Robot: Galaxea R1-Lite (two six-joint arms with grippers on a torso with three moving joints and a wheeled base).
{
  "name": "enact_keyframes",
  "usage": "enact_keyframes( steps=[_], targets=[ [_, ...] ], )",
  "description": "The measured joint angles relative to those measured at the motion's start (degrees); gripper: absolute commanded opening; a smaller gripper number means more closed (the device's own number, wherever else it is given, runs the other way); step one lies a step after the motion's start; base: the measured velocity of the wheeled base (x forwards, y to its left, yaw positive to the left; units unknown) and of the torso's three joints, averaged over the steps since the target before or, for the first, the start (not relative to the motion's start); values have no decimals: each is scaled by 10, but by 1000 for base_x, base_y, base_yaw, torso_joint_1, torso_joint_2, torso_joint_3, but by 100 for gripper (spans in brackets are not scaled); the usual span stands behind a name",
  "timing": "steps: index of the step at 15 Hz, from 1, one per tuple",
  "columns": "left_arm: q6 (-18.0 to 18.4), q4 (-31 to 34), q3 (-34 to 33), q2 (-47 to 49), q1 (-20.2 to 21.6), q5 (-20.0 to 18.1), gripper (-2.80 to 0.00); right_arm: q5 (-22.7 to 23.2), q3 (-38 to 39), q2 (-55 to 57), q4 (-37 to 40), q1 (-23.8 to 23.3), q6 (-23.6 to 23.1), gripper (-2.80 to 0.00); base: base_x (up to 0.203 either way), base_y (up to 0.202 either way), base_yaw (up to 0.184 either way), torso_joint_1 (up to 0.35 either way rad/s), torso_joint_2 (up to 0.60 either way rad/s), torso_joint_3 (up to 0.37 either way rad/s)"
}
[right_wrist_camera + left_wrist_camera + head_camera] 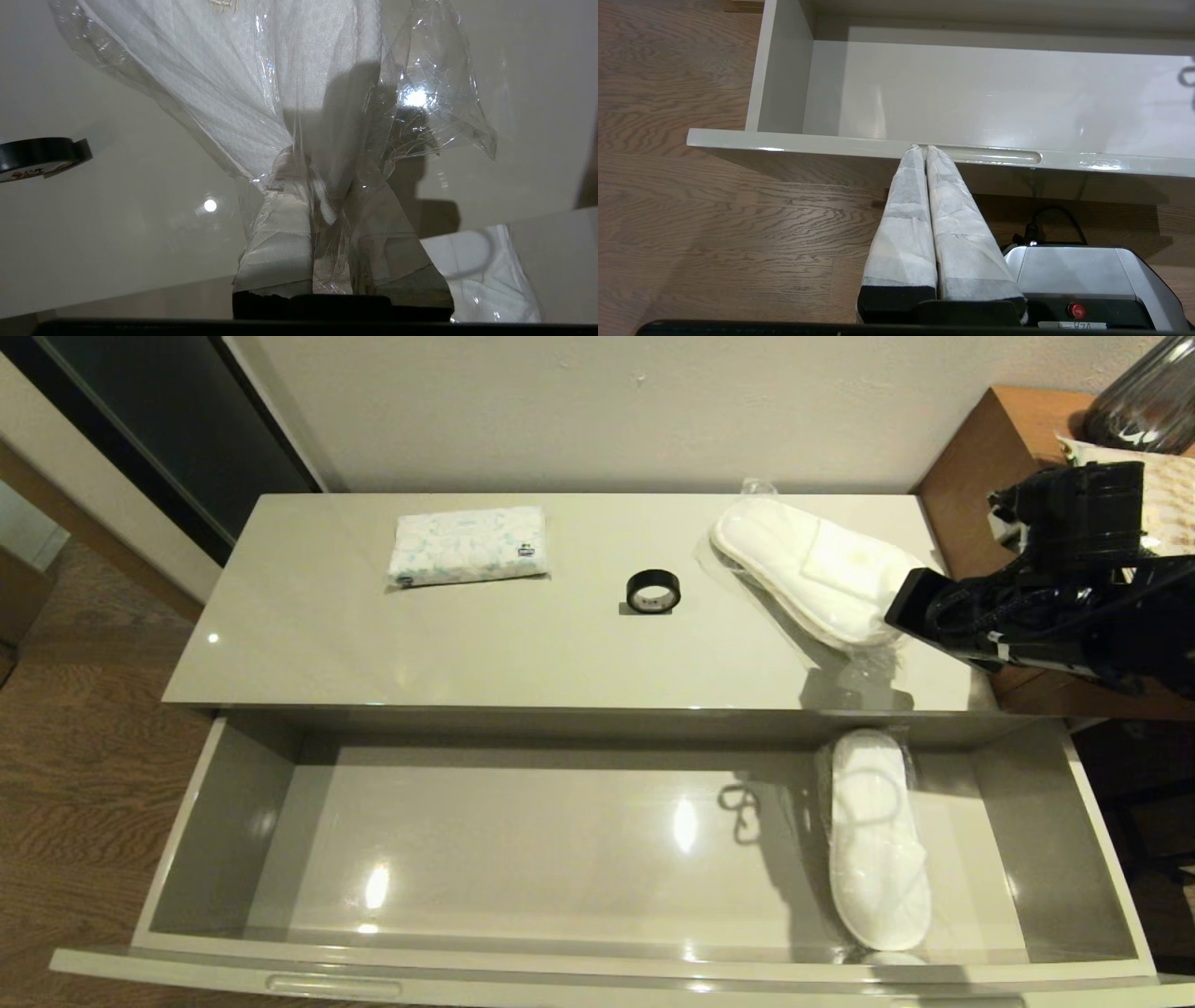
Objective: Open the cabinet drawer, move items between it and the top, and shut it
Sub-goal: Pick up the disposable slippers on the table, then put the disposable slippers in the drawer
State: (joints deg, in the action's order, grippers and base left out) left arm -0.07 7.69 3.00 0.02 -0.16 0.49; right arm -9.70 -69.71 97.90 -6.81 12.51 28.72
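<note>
Two flat slippers [814, 567], crinkly plastic.

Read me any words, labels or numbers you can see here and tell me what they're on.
Nothing can be read for certain.
Tape roll: red marks on its inner ring, too small to read.
Tissue pack: small dark labels at two corners, blurred.
Label strip on the left arm's housing: characters cut off and inverted, unreadable.

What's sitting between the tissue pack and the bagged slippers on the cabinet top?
Only the black tape roll, standing apart from the tissue pack and the bagged slippers; the head view shows it.
</note>
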Motion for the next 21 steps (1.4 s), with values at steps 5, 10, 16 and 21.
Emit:
enact_keyframes(
  steps=[5, 10, 16, 21],
  targets=[
    [0, 0, 0, 0, 0, 0, -280, -10, -26, -109, 159, 4, 0, -280, 0, 0, 0, 0, 0, 0],
    [0, 0, 0, 0, -1, 0, -280, -51, -37, -265, 376, 14, 23, -280, 0, 0, 0, 0, 0, 0],
    [0, 0, 0, 0, 0, 0, -280, -51, 122, -424, 482, 16, 61, -280, 0, 0, 0, 0, 0, 0],
    [0, 0, 0, 0, 0, 0, -280, -41, 178, -408, 417, 15, 85, -280, 0, 0, 0, 0, 0, 0]
  ],
)
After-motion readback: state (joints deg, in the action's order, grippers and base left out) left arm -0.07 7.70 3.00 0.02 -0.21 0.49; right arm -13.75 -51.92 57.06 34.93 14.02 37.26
